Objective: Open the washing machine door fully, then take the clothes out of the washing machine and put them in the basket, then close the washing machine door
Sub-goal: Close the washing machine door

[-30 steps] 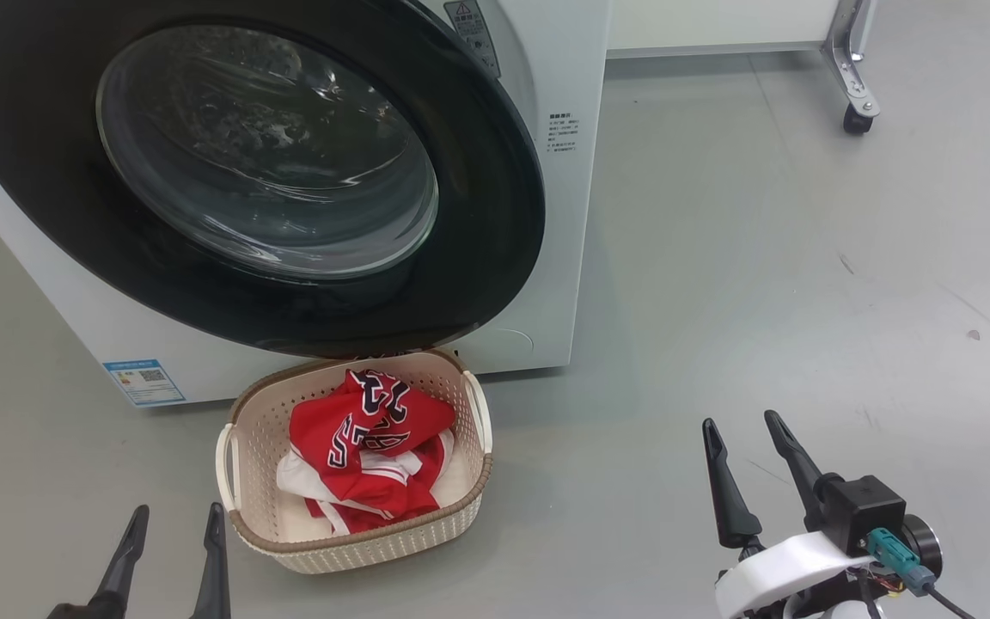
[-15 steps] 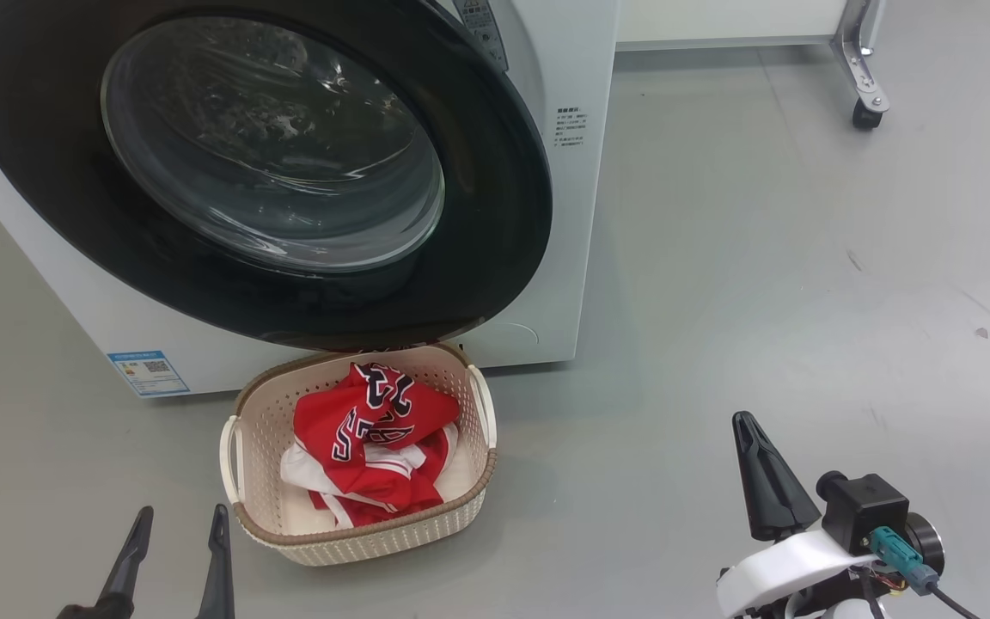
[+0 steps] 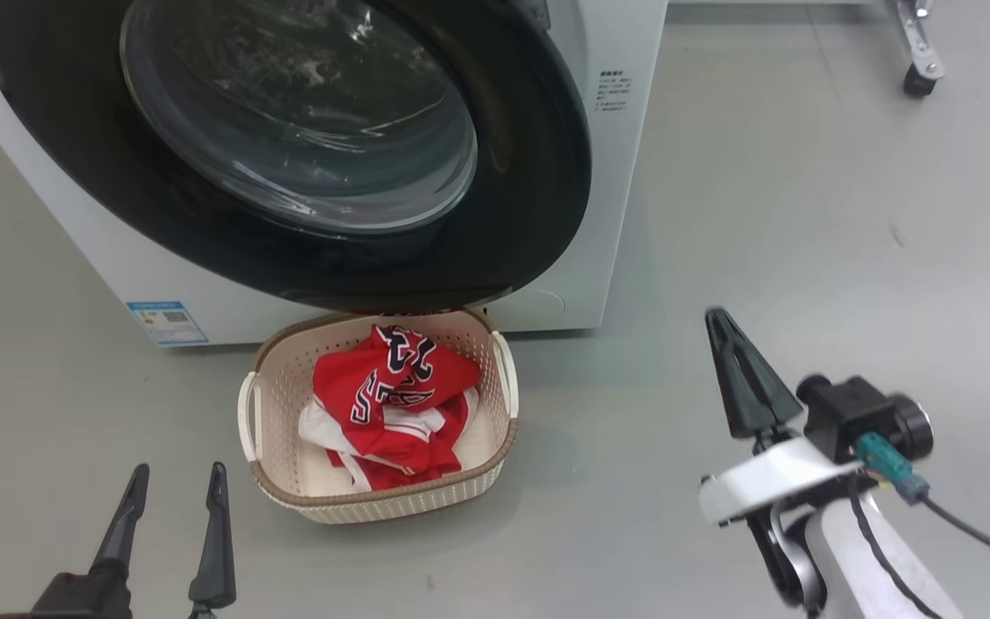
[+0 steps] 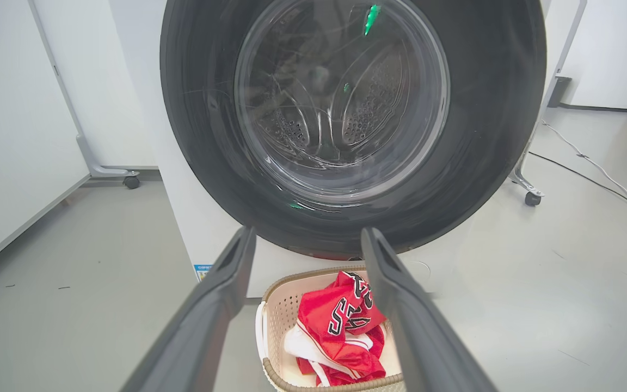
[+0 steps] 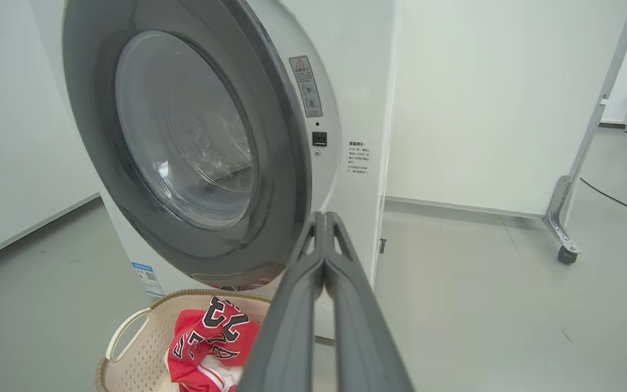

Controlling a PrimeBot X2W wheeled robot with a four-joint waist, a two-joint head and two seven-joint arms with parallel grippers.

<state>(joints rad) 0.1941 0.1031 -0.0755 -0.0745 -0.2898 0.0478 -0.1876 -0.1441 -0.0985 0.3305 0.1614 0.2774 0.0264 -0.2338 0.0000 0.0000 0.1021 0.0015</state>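
**A:** How far along is the laundry job?

**B:** Most of it looks done. The clothes point(image 3: 392, 391) lie heaped in the basket point(image 3: 375, 511). The basket sits on the floor point(image 3: 761, 215) right in front of the washing machine point(image 3: 624, 215), tucked under the lower edge of the washing machine door point(image 3: 538, 172).

**A:** Anything left inside?

**B:** Through the glass the steel drum point(image 4: 340, 109) looks bare. (A red smear at the door's bottom edge is probably the jersey's reflection, though I can't be sure.)

**A:** So only the door remains?

**B:** I judge so. From the head view it could pass for closed. The right wrist view, though, shows it standing off the machine's front at a slight angle, with the latch socket point(image 5: 319, 138) uncovered. It is nearly closed but not latched.

**A:** And the pincers?

**B:** The right pincer point(image 3: 714, 318) is pressed together, tips meeting and pinching nothing. It is raised in front of the washing machine on its latch side, well apart from the door. The left pincer point(image 3: 180, 471) is spread and empty, raised in front of the machine and farther out from it than the basket.

**A:** What's left, then?

**B:** My guess is a push on the door's free edge until it catches.
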